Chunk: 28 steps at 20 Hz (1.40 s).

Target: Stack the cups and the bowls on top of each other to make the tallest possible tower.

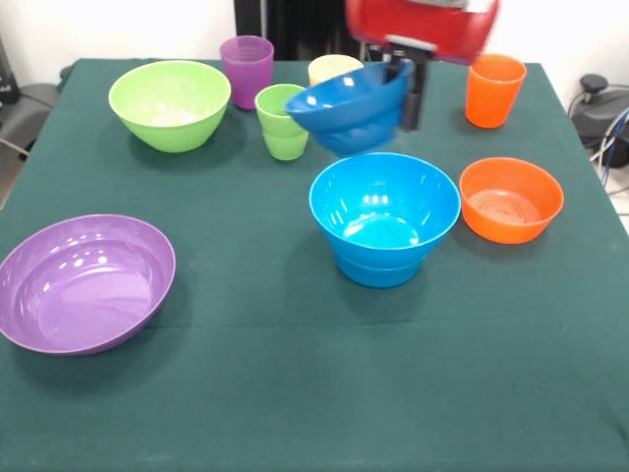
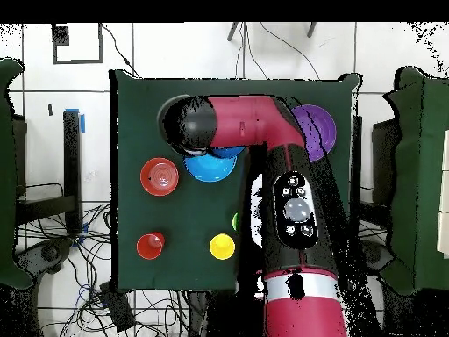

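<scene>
Claw (image 1: 405, 93) clamped on rim of dark blue bowl (image 1: 349, 106), glossy, tilted, lifted off the green surface (image 1: 295, 393). Bowl hangs left of the claw in front view, above and behind the large light blue bowl (image 1: 384, 231), beside green cup (image 1: 283, 123). Orange bowl (image 1: 511, 200) sits right.

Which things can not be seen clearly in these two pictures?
- Gripper: front view shows it at the dark blue bowl; the bowl hides part of its fingers, and the picture edge cuts off its top.
- Overhead view: the arm covers the lime green bowl and purple cup, and most of the green cup.
- Large light blue bowl: whether a smaller bowl sits beneath is unclear.
</scene>
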Each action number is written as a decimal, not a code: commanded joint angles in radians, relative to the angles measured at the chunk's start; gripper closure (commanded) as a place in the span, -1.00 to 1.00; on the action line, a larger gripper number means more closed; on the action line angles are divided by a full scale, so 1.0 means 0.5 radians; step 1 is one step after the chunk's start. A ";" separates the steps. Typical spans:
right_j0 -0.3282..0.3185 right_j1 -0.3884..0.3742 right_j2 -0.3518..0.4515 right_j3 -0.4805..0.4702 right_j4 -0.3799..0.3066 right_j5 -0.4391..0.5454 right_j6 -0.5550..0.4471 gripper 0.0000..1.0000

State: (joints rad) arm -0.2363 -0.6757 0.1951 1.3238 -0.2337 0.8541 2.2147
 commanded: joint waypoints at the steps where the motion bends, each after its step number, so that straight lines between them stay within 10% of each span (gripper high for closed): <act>1: 0.125 0.198 0.092 -0.191 0.059 0.138 0.124 1.00; 28: 0.285 0.330 -0.219 -0.119 0.020 0.052 0.174 1.00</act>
State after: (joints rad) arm -0.1120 -0.5227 0.1100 1.1963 -0.1999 0.8541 2.2147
